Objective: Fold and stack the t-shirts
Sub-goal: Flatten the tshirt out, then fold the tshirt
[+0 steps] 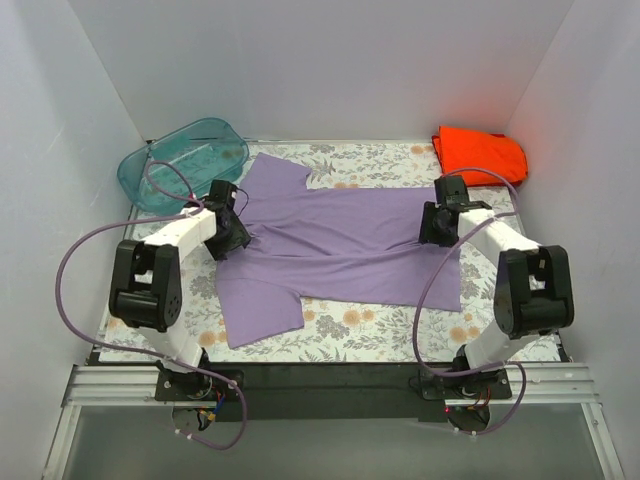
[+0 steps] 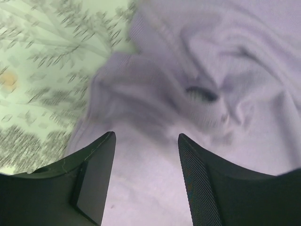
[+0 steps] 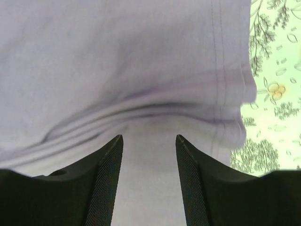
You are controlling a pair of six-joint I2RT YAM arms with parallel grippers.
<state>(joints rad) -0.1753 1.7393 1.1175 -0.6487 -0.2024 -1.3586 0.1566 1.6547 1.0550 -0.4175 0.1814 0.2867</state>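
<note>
The lavender-purple t-shirt (image 1: pixel 340 245) lies spread across the middle of the floral table, collar end to the left, hem to the right. My left gripper (image 1: pixel 237 240) is open, low over the rumpled collar area (image 2: pixel 202 96); cloth shows between its fingers (image 2: pixel 94 174). My right gripper (image 1: pixel 436 228) is open, low over the hem end, with purple cloth (image 3: pixel 141 84) between its fingers (image 3: pixel 106 183) and the stitched hem (image 3: pixel 221 80) at right. The orange-red t-shirt (image 1: pixel 480 153) lies folded at the back right corner.
A translucent teal tub (image 1: pixel 183 161) stands at the back left corner. White walls close in the table on three sides. The floral table cover (image 1: pixel 380 325) shows in front of the shirt and at the right edge (image 3: pixel 275 94).
</note>
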